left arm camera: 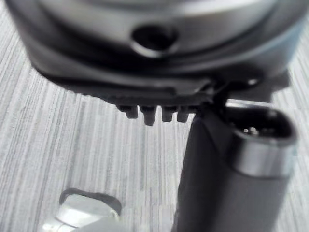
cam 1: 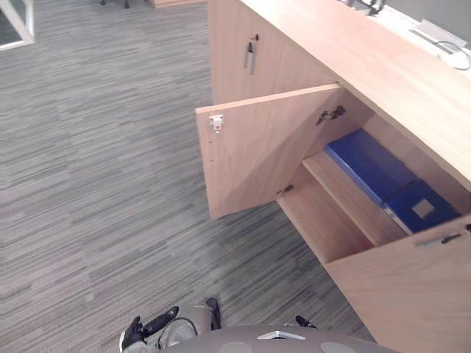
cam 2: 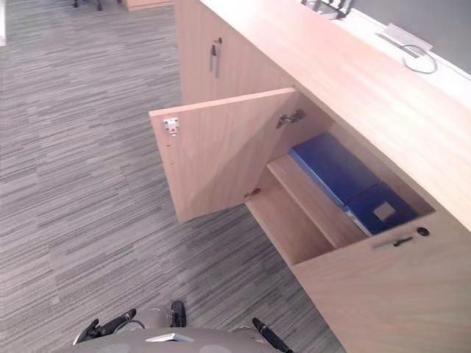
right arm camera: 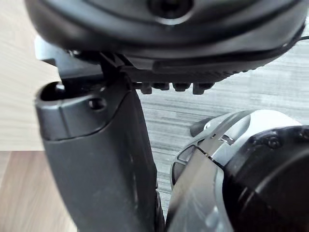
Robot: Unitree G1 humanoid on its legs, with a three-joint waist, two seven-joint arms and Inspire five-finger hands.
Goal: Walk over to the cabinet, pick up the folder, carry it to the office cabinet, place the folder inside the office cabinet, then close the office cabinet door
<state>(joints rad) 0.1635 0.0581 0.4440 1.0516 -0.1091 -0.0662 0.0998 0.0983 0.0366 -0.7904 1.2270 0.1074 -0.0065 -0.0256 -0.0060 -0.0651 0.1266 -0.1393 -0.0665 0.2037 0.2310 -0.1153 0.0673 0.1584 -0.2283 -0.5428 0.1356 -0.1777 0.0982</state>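
A grey striped carpet floor [cam 1: 88, 184] stretches beside a long, light wooden office cabinet [cam 1: 353, 51]. One wooden cabinet door [cam 1: 257, 147] stands swung wide open toward the carpet. Inside the open compartment, a flat blue folder [cam 1: 368, 165] lies on the upper wooden shelf [cam 1: 346, 195]. Its long axis runs along the cabinet's length, and the end with a pale square label points toward the robot. The dark left hand [cam 1: 147, 327] hangs low over the carpet, fingers loosely extended and holding nothing. The dark right hand [cam 2: 271, 337] hangs likewise, fingers relaxed and empty, well apart from the folder.
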